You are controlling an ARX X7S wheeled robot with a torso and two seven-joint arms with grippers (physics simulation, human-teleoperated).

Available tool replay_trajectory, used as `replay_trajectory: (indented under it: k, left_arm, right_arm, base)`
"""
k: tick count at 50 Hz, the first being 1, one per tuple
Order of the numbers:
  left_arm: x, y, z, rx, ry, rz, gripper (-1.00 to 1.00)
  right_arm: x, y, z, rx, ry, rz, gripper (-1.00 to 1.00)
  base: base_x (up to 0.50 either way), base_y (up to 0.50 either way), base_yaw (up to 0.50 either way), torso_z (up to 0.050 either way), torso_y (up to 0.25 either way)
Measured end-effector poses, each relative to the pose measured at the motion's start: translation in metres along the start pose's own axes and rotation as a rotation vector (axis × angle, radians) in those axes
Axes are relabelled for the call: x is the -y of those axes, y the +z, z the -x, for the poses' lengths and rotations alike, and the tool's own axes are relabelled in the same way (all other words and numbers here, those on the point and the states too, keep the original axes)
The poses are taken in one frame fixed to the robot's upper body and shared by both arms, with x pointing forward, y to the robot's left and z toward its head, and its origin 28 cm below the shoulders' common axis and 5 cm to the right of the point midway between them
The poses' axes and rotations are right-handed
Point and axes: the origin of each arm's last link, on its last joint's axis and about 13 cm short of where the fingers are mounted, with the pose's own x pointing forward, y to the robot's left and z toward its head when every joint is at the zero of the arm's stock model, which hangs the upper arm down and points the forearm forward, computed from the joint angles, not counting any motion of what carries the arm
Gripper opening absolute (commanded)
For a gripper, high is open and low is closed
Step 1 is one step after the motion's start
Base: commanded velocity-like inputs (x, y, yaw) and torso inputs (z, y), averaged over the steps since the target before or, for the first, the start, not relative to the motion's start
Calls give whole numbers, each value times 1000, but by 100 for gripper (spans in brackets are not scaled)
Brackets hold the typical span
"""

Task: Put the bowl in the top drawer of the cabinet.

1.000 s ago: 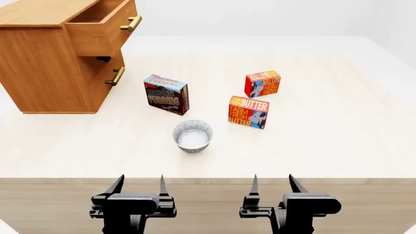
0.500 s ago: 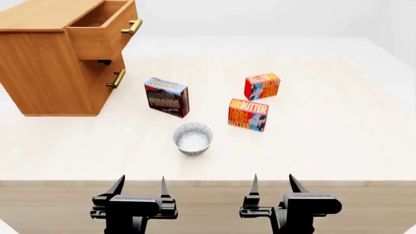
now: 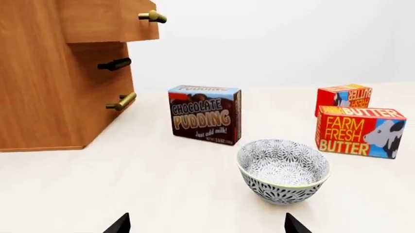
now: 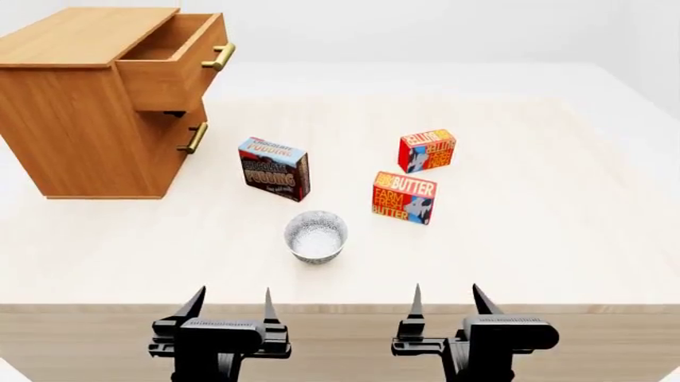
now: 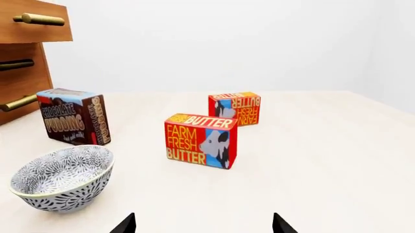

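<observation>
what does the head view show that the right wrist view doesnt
Only the head view shows the cabinet's flat top, the open inside of the top drawer, both end effectors whole, left and right, and the table's near edge.

Only the right wrist view shows the butter boxes' fronts from low down, cow picture included, and the bowl's patterned outside wall.

Both show the bowl, the chocolate pudding box, the two butter boxes, near and far, and the drawer handles.
</observation>
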Motion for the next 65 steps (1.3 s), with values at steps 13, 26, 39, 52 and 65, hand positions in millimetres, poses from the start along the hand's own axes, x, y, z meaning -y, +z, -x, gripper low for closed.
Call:
replay_trajectory:
  k: [13, 26, 39, 52, 65]
  left_arm:
    - [0, 0, 0, -7, -6, 8, 100]
    - [0, 0, 0, -9, -8, 9, 100]
    - [-1, 0, -1, -12, 4, 3, 100]
    - [-5, 32, 4, 53, 31, -13, 100]
    - [-9, 87, 26, 167, 40, -40, 100]
  right_arm:
    - [0, 0, 0, -3, 1, 2, 100]
    - [0, -1, 0, -11, 2, 15, 100]
    - [0, 0, -1, -10, 4, -1, 100]
    - [2, 33, 2, 37, 5, -30, 100]
    - [0, 86, 23, 147, 17, -38, 100]
  base:
    - [0, 0, 0, 46, 0]
    - [0, 500, 0, 0, 0]
    - [0, 38, 0, 0, 0]
    - [0, 0, 0, 0, 0]
    - [0, 0, 0, 0, 0]
